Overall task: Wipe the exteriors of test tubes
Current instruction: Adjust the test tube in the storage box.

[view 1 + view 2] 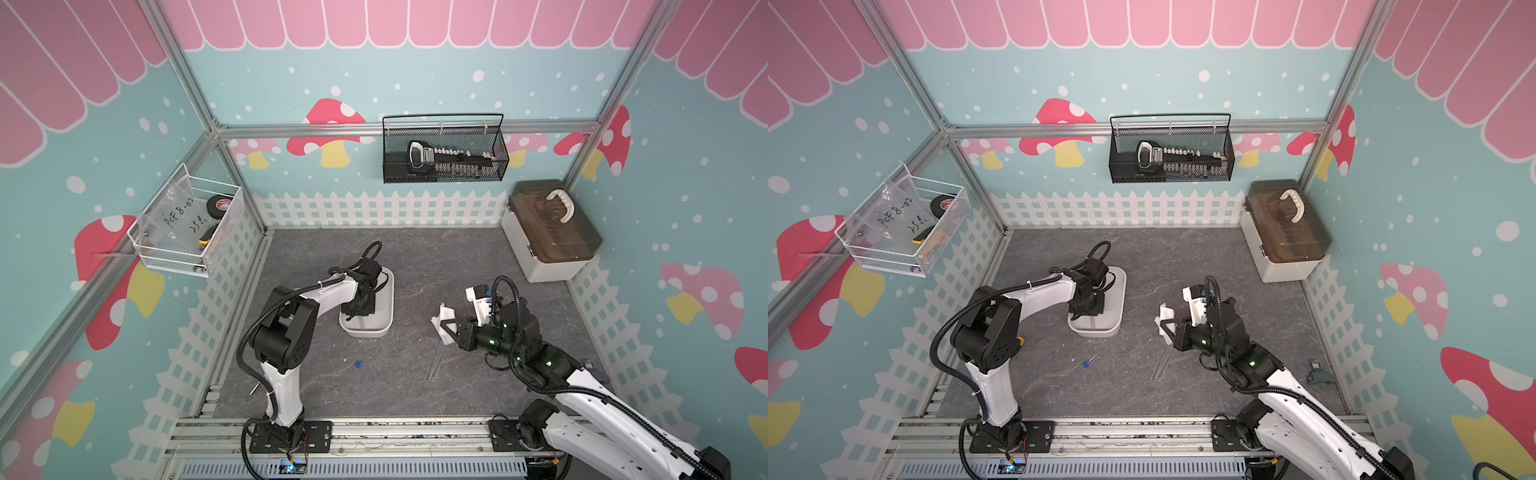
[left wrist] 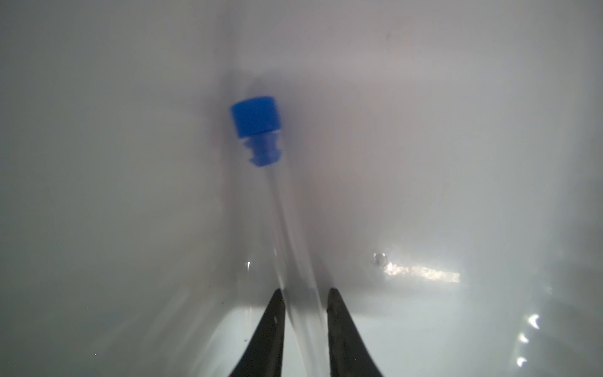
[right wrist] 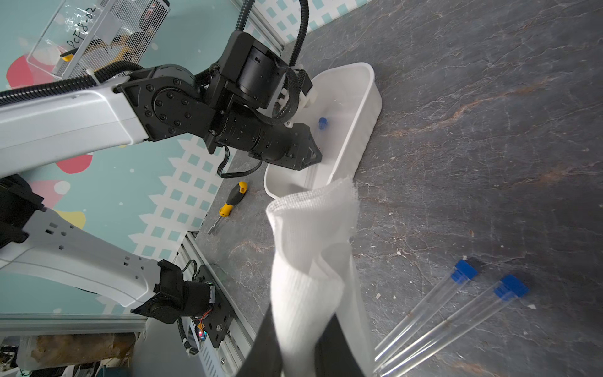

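The white tray (image 1: 365, 332) stands on the grey table (image 1: 436, 257) and holds one capped test tube (image 2: 282, 222), whose blue cap (image 2: 254, 116) lies toward one wall of the tray. The left gripper (image 2: 304, 290) reaches down into this tray. Its fingers are set narrow, with that tube between them but not yet gripped. Just beside the tray, the right gripper (image 3: 298, 329) is clamped on a white cloth (image 3: 306, 261), which hangs bunched past its fingers above the table. A loose tube (image 1: 1094, 357) lies on the table near the tray's near end, and a pair of tubes (image 3: 424, 308) lies side by side near the right gripper. On the back wall, a black mesh basket (image 1: 444, 174) carries a black-and-white tool (image 1: 440, 158) too small to identify. On the left wall, a white wire basket (image 1: 224, 224) holds a clear bag (image 1: 178, 216) with handwriting and a roll of black tape (image 1: 220, 205). In the far right corner stands a white storage box (image 1: 548, 266) with a brown lid shut; its contents cannot be made out.
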